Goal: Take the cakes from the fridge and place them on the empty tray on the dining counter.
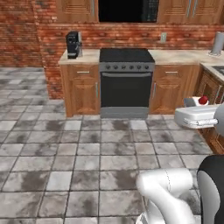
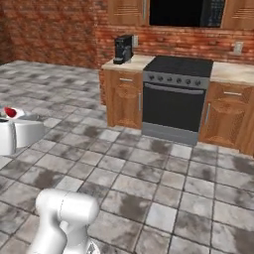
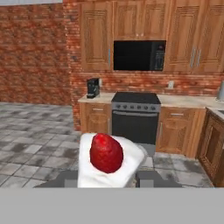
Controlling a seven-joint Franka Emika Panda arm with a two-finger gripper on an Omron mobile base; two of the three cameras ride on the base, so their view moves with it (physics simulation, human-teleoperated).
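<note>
Even, flat, rendered light fills all views, with no clear source and scarcely any cast shadows on the tiled floor (image 1: pixel 65 153). The oven door (image 1: pixel 126 94) and the microwave (image 3: pixel 139 55) read as plain black with no glare. Textures look soft and slightly blurred, coarsest on the brick wall (image 2: pixel 54 30).

cake (image 3: pixel 107 159) between tool (image 3: pixel 107 178) tips, oven (image 3: pixel 135 118) beyond

A black oven (image 1: pixel 126 83) sits between wooden cabinets (image 1: pixel 81 89), a coffee machine (image 1: pixel 73 44) on the worktop.
</note>
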